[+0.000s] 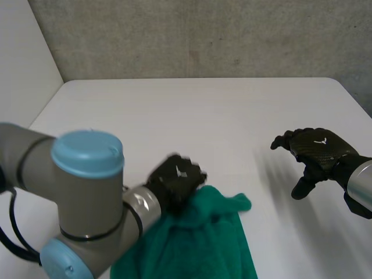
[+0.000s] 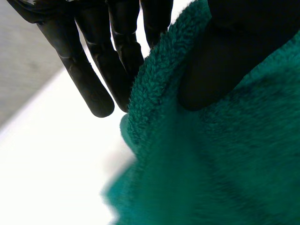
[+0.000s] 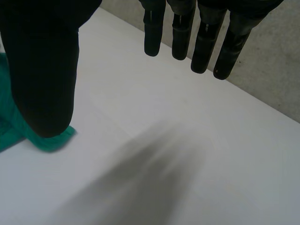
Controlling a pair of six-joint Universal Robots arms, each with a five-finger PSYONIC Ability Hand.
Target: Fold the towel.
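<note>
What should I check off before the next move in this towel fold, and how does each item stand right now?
1. Left hand gripping the towel: ok, its thumb and fingers pinch an edge.
2. Right hand free to help: ok, its fingers are straight and hold nothing.
3. Right hand on the towel: not ok, it hovers apart from the cloth.
4. Towel lying flat: not ok, it is bunched.
5. Room on the table beyond the towel: ok.
6. Which corner the left hand holds: cannot tell.
</note>
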